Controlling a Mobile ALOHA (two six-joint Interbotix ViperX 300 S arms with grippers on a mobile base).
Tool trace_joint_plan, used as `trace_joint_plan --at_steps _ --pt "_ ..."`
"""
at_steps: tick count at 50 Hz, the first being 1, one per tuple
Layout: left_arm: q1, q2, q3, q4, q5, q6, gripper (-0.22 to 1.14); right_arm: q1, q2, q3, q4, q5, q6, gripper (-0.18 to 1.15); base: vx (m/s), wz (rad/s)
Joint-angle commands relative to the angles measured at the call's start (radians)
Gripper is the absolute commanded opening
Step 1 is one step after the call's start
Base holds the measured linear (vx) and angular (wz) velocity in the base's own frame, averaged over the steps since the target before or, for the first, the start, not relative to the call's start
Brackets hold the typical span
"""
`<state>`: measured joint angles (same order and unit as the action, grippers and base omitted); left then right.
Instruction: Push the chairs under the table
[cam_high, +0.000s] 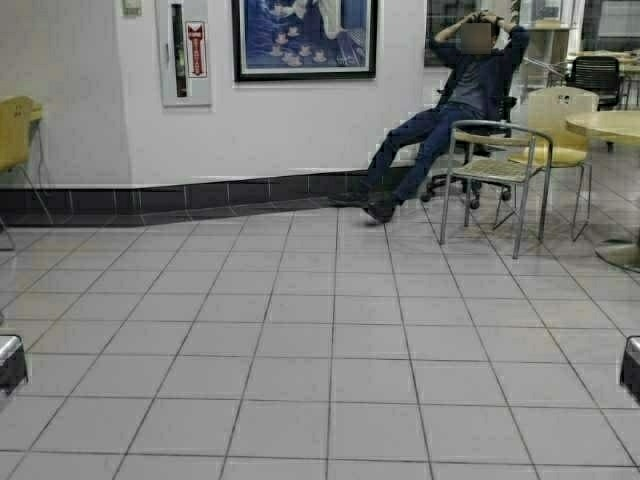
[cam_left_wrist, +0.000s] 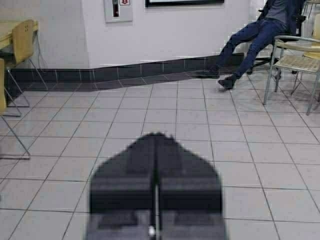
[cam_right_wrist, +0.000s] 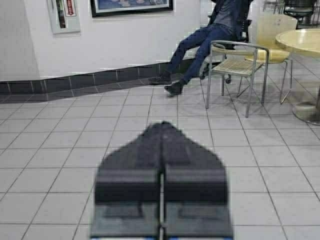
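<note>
A tan wooden chair (cam_high: 12, 135) with thin metal legs stands at the far left by the wall, next to a bit of the light-wood table (cam_high: 36, 113). In the left wrist view that chair (cam_left_wrist: 22, 42) sits beside the table (cam_left_wrist: 7, 30), and the edge of a second chair (cam_left_wrist: 2, 87) shows nearer. My left gripper (cam_left_wrist: 156, 136) is shut on nothing, held low over bare tiles, well short of the chairs. My right gripper (cam_right_wrist: 162, 125) is likewise shut and empty over the floor. Both arms show only at the lower corners of the high view.
A person (cam_high: 455, 100) lounges on a black office chair at the back right, legs stretched over the floor. In front stands a grey mesh armchair (cam_high: 495, 170), then a pale chair (cam_high: 560, 125) at a round table (cam_high: 610, 125). Tiled floor lies ahead; a white wall closes the back.
</note>
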<state>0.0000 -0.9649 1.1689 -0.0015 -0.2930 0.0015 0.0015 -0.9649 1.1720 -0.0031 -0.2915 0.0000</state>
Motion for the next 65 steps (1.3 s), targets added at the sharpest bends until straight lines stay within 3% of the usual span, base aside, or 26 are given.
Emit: trace_joint_plan --at_steps 1,7,65 --pt "-0.011 -0.049 -0.003 0.005 0.089 0.002 -0.03 0.008 0.009 0.000 0.003 0.009 0.005 0.00 0.00 0.00" --pt "-0.011 -0.051 -0.023 0.005 0.133 -0.002 0.03 0.008 0.009 0.000 0.000 0.048 0.005 0.05 0.00 0.00" --pt "-0.012 -0.043 -0.032 0.005 0.167 0.008 0.03 -0.017 0.021 -0.028 -0.005 0.124 -0.003 0.04 0.16 0.01"
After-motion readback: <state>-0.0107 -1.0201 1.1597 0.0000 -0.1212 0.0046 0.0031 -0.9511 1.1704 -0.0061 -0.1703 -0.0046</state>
